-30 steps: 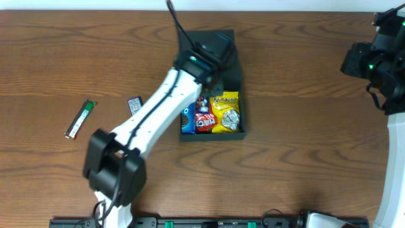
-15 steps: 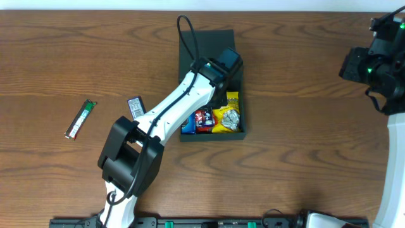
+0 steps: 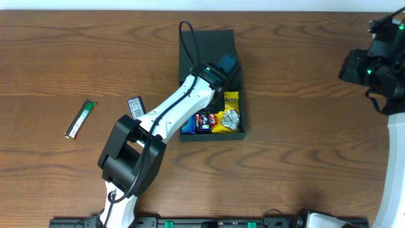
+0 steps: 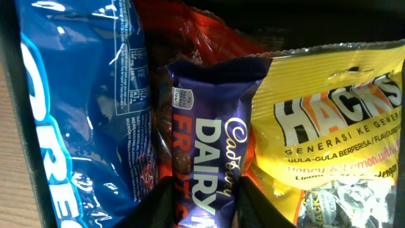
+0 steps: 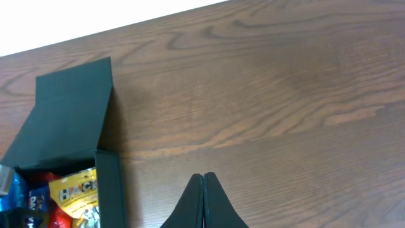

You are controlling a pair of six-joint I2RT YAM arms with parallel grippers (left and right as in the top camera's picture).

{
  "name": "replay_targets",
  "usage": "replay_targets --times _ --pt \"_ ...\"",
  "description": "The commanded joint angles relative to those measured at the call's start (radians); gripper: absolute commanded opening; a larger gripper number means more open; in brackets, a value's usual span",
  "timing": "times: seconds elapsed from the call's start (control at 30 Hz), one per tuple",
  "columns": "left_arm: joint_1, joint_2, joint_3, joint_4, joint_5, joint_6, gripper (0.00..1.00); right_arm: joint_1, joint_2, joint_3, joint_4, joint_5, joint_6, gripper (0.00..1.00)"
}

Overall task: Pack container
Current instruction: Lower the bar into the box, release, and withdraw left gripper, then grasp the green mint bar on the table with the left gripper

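Inside the container (image 3: 212, 137) at mid-table, the left gripper (image 4: 207, 189) straddles the purple chocolate bar (image 4: 212, 133), jaws narrowly parted; whether they pinch it is unclear. Lifting too soon would drag the bar out. The right gripper (image 5: 204, 190), closed and empty, sits well right.

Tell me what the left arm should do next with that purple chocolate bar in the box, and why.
Probably spread the left gripper wider and lift straight up. Its fingers flank the purple Dairy Milk bar, which already lies in the container between the blue Oreo pack and the yellow Hacks bag. A green stick and a dark packet wait on the table.
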Motion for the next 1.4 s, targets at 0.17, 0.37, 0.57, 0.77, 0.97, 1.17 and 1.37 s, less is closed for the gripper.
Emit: replay_targets --times 0.17,0.37,0.57,0.77,0.97,1.17,1.37 --pt "0.032 -0.116 0.072 0.009 -0.018 0.027 0.64 -0.005 -0.005 0.001 -0.003 -0.012 -0.019 0.02" --pt "0.107 -0.264 0.072 -0.006 -0.158 0.028 0.51 -0.005 -0.005 0.001 -0.003 -0.013 -0.019 0.02" --pt "0.288 -0.344 0.072 -0.119 -0.312 0.257 0.58 -0.005 -0.004 0.001 0.006 -0.013 -0.019 0.01" --pt "0.539 -0.344 0.057 -0.21 -0.198 0.39 0.52 -0.005 -0.004 0.001 0.023 -0.013 -0.019 0.01" --pt "0.734 -0.381 0.0 -0.198 -0.02 0.469 0.48 -0.005 -0.004 0.001 0.027 -0.012 -0.019 0.02" --pt "0.892 -0.573 -0.386 0.081 -0.043 0.681 0.68 -0.005 -0.003 0.001 0.031 -0.013 -0.019 0.01" --pt "1.061 -0.596 -0.489 0.197 0.051 0.89 0.86 -0.005 -0.002 0.0 0.035 -0.013 -0.019 0.02"
